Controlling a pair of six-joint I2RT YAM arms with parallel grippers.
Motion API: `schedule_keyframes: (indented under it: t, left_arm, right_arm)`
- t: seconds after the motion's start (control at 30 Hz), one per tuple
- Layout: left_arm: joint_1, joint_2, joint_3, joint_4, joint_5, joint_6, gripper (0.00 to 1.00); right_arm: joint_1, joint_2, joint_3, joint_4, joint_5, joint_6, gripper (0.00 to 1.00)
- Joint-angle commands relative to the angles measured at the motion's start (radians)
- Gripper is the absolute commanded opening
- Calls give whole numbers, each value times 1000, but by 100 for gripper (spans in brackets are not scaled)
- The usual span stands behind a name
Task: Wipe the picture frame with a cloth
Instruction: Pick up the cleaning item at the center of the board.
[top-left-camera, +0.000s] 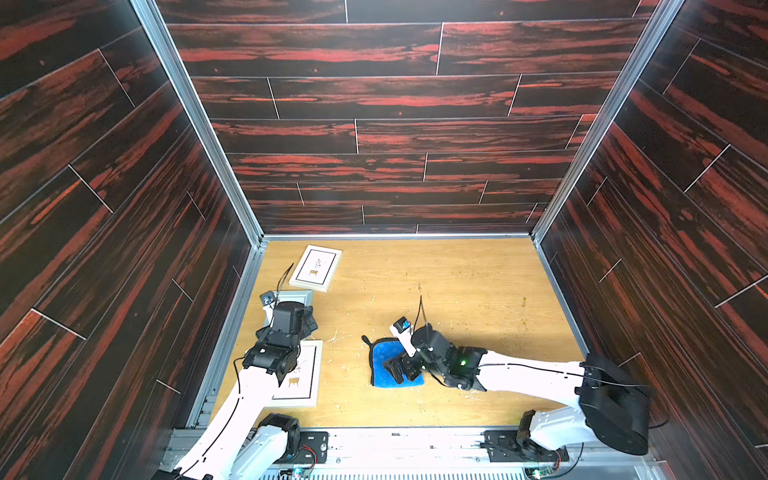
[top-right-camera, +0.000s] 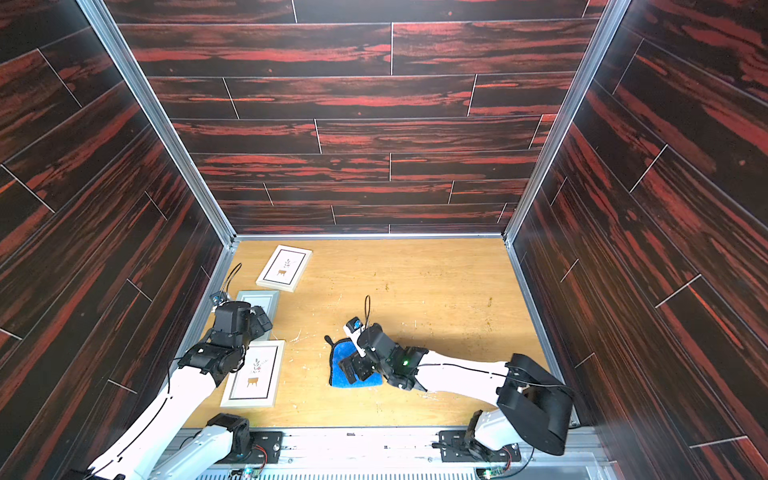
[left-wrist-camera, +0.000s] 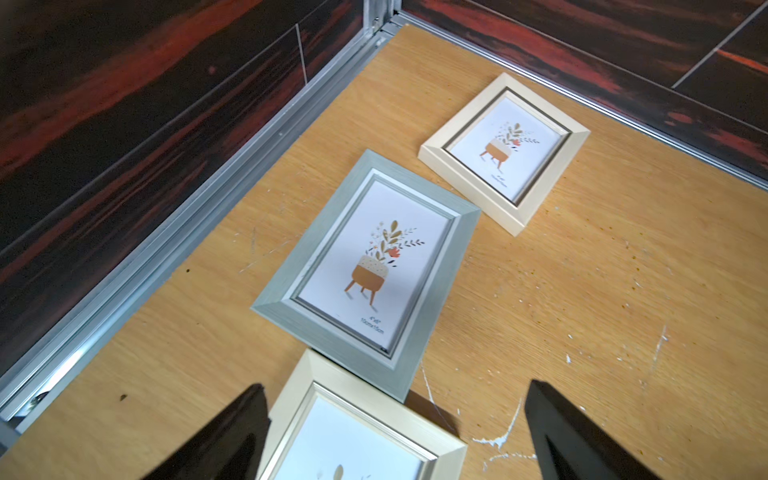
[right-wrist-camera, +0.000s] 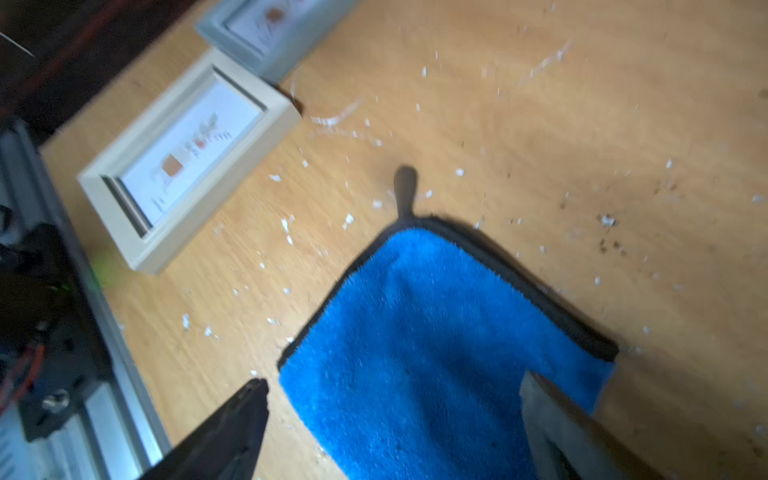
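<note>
The bright blue cloth (top-left-camera: 384, 362) (top-right-camera: 341, 361) lies flat on the wooden table, black loop pointing to the back. My right gripper (top-left-camera: 397, 368) (right-wrist-camera: 392, 380) hangs low over it, open, one finger on each side of the cloth (right-wrist-camera: 436, 332), gripping nothing. Three picture frames lie face up along the left side: a cream one (top-left-camera: 316, 268) at the back, a grey one (left-wrist-camera: 374, 266) in the middle, a cream one (top-left-camera: 305, 376) (left-wrist-camera: 353, 436) nearest the front. My left gripper (top-left-camera: 306, 322) (left-wrist-camera: 397, 386) is open above the near frame's far corner, empty.
Dark wood-pattern walls with aluminium rails (top-left-camera: 232, 332) close in the table on the left, back and right. White scratches and specks mark the table (top-left-camera: 457, 291). The arm bases sit on the front metal rail (top-left-camera: 395, 444).
</note>
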Motion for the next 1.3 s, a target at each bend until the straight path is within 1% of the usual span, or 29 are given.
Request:
schedule_keyframes:
  t: [0.0,0.23,0.3,0.4,0.5,0.6,0.7,0.77,0.9,0.97,1.07,1.13,1.27]
  left_arm:
    - [21,10,-9,-13,26,-13,100]
    - [29,16,-16,0,44,-13,100]
    - [32,19,-14,0,47,-13,100]
    - [34,20,-14,0,47,-12,100]
    - [34,22,-10,0,43,-10,100]
    - [36,26,-5,1,43,-10,100]
    - [35,39,3,2,43,-12,100]
    - [37,50,8,5,45,-12,100]
    - [38,80,24,20,55,-11,100]
    - [38,109,45,32,60,-2,100]
    - [38,182,105,54,91,24,100]
    - [37,261,167,68,124,42,100]
    - [35,455,312,90,181,80,99]
  right_arm:
    - [7,74,55,-115,22,6,98]
    - [18,185,110,-159,75,-5,94]
    - [19,217,115,-159,85,-5,89]
    - [25,264,120,-151,82,-14,85]
    - [30,303,123,-146,85,-13,76]
    - [31,326,113,-131,79,-11,64]
    - [32,336,102,-120,65,-9,47]
    - [31,336,95,-116,65,-8,34]
    - [32,309,95,-124,108,7,9]
    - [29,278,97,-127,144,20,0]
    - [12,214,99,-122,188,39,0]
    - [-16,158,93,-104,200,51,0]
    - [-102,58,71,-56,164,69,0]
